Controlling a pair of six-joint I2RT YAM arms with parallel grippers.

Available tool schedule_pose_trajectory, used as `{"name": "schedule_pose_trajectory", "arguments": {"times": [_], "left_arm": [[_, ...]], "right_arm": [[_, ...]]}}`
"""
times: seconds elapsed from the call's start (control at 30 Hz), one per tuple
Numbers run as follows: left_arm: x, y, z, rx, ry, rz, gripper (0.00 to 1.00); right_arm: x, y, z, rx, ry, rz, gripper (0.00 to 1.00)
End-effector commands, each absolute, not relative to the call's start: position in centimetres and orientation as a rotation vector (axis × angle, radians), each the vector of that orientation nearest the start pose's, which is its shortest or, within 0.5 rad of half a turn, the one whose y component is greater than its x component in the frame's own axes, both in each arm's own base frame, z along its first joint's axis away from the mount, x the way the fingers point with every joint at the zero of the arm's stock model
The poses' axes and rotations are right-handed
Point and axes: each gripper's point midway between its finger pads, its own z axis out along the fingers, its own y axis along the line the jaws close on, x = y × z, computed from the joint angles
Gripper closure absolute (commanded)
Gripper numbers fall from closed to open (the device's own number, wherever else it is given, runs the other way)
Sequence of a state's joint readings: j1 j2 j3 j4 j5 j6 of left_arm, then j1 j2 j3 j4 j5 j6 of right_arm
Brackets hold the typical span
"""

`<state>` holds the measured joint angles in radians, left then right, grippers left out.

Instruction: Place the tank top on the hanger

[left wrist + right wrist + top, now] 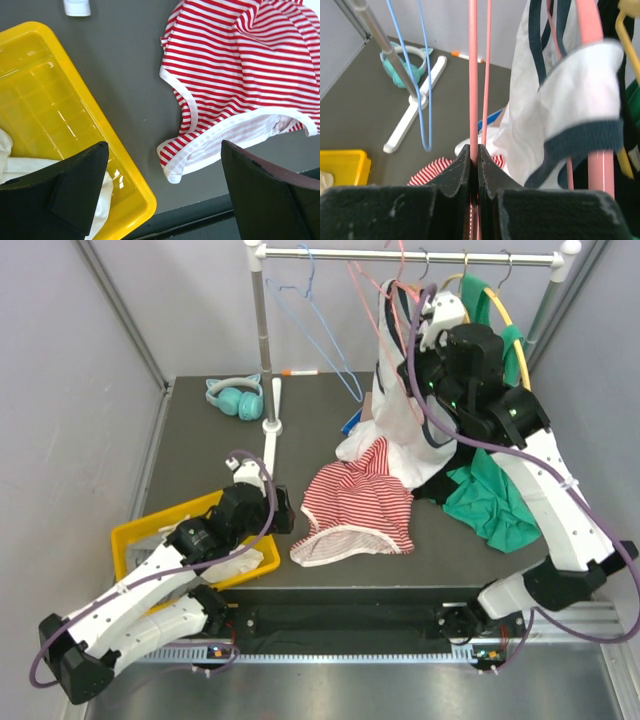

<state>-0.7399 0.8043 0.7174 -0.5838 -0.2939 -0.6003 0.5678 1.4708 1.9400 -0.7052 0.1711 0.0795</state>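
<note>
Right gripper (475, 167) jaws tight on hanger (472, 75); left gripper (164, 150) jaws apart (near tank top (240, 75)).

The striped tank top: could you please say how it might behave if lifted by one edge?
The tank top lies crumpled in folds, so it probably droops limply. Its thin fabric looks light. Pushed, it would likely bunch up.

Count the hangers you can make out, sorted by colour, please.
Light blue hanger: 1
Thin salmon-pink hanger: 1
Thick pink hanger: 1
Yellow hangers: 2
Total: 5
</note>
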Motion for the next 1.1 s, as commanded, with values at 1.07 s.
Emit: {"name": "schedule_pose_trajectory", "arguments": {"times": [1.07], "left_arm": [[21.6, -23.3, 5.6, 0.269, 2.466, -0.512, 0.43]], "right_arm": [[18.6, 16.9, 26.7, -0.290, 2.244, 0.594, 1.00]]}}
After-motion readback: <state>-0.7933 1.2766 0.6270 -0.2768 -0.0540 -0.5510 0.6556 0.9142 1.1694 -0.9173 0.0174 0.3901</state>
